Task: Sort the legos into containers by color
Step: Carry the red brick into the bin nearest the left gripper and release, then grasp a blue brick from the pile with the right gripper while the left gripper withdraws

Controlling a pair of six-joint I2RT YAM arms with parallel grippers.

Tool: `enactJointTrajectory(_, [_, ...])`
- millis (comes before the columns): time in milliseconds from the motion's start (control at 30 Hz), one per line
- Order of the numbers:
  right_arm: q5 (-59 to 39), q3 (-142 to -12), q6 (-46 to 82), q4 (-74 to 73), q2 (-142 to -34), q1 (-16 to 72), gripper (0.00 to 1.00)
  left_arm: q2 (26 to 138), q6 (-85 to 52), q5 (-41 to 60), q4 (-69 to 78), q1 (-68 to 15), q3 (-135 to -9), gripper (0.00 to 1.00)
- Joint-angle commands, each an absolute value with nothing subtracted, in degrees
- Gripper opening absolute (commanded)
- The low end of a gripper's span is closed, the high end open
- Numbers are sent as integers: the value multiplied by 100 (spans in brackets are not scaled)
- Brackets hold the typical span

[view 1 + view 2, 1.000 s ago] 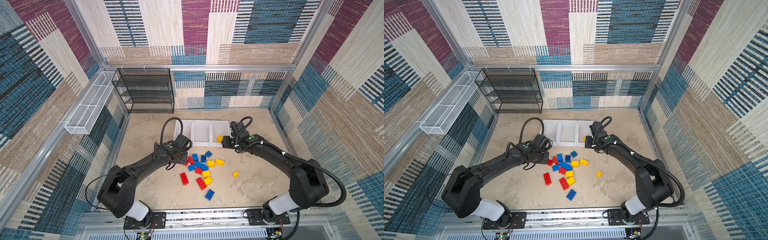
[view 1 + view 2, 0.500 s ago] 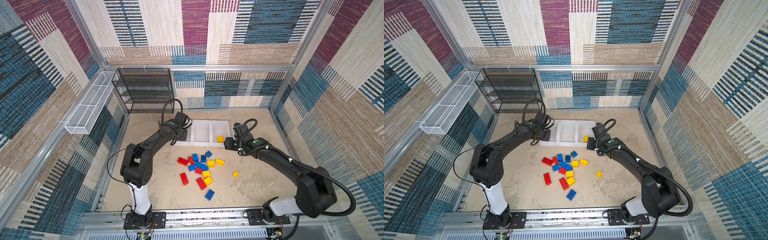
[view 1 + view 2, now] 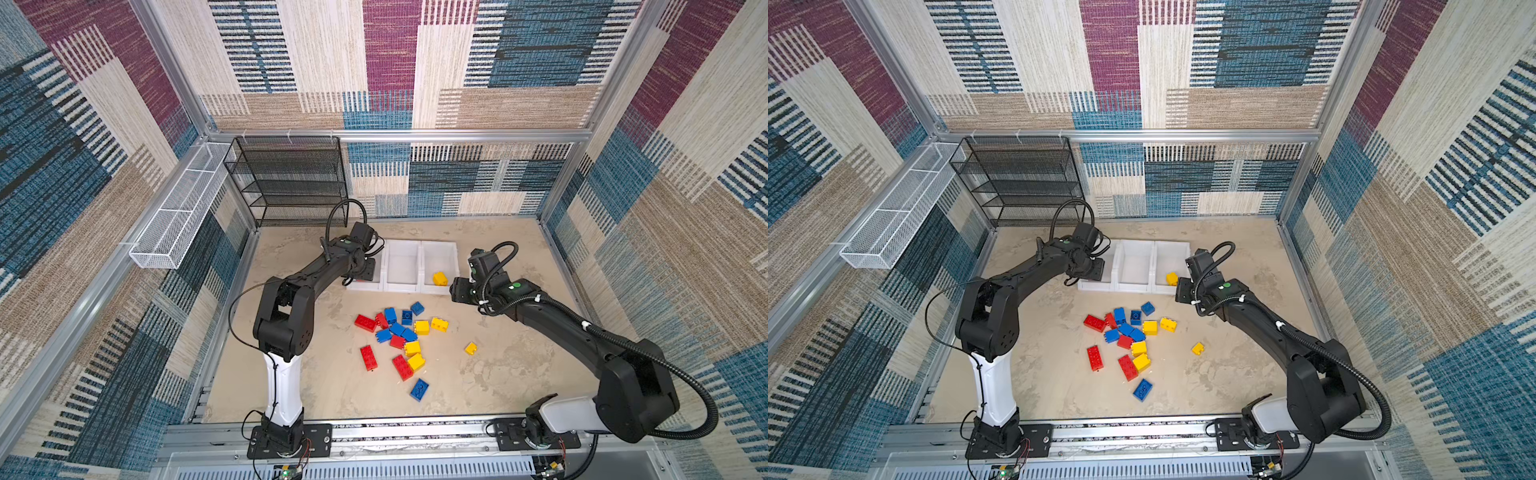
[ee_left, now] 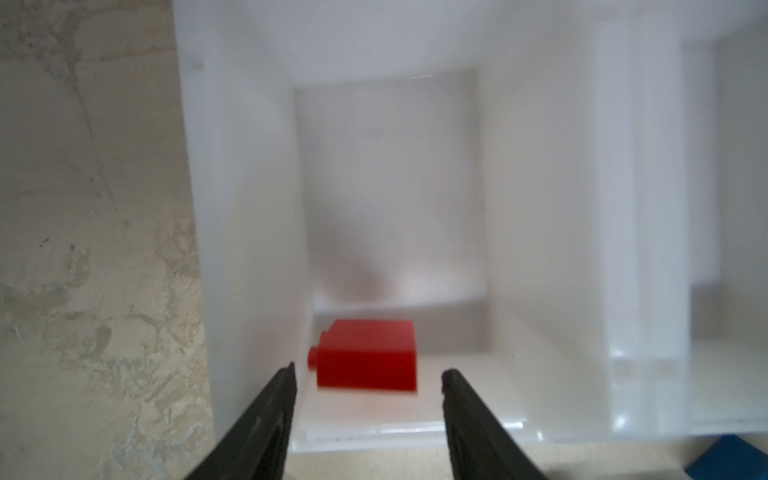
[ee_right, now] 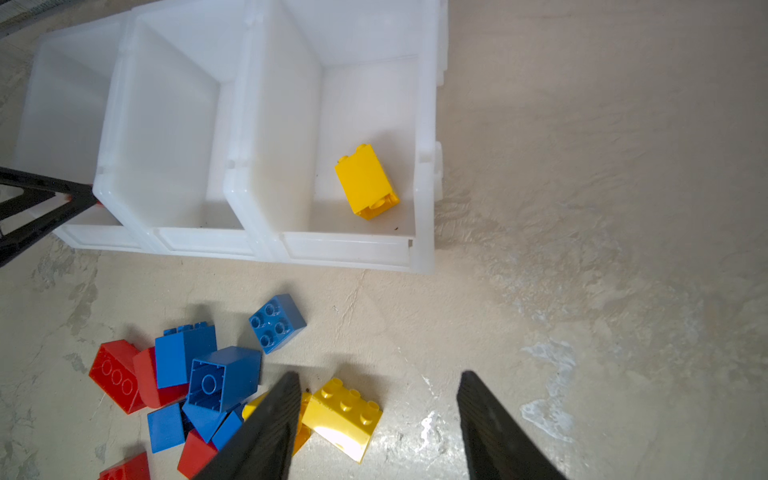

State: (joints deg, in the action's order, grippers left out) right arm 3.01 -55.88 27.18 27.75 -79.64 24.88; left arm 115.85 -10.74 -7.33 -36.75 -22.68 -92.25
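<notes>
**Red brick in the left bin, both grippers spread**

White plastic containers (image 3: 402,266) stand in a row of three at the back of the beige table (image 3: 498,374). The left gripper (image 4: 369,373) hovers over the low front of the left bin (image 4: 249,208), with its jaws apart and nothing between them. A red brick (image 4: 368,355) shows inside that bin just past the fingertips, with a gap on either side. The left wrist view is blurred, so it cannot be told whether the brick lies on the bin floor.

The right bin (image 5: 274,124) holds one yellow brick (image 5: 367,181), lying on its side near the front.

The right gripper (image 5: 380,376) hangs above the table in front of the right bin, its jaws apart and gripping nothing. An oblong yellow lego (image 5: 343,419) lies on the table below it, beside one finger.

The other legos (image 3: 399,332) lie in a loose pile of red, blue and yellow in front of the containers, between the two arms. A small yellow one (image 3: 470,348) sits apart toward the right. A blue one (image 3: 419,390) sits apart nearer the arm bases. A red oblong (image 3: 368,357) lies at the pile's left edge.
</notes>
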Motion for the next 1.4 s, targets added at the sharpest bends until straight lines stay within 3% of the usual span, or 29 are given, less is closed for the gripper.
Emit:
enactJointTrajectory(0, [299,-5641,2795,2769,-7941,2488,66,11482,-1110,-662,-3710,-2275,-9215,65])
enactJointTrajectory(400, [233,-5704,2749,2813,-7981,2488,66,10707,-1363,-338,-3633,-2282,-8743,68])
enactJointTrajectory(600, [174,-5791,2716,2872,-8114,2626,65,9475,-1824,-174,-3319,-2302,-7460,69])
enactJointTrajectory(967, [75,-6283,2884,2889,-8896,3740,64,6724,-3024,-398,-3070,-2297,-4576,69])
enactJointTrajectory(1367, [-83,-6904,2861,3020,-9898,4354,64,5652,-3653,-212,-2958,-2298,-3658,69])
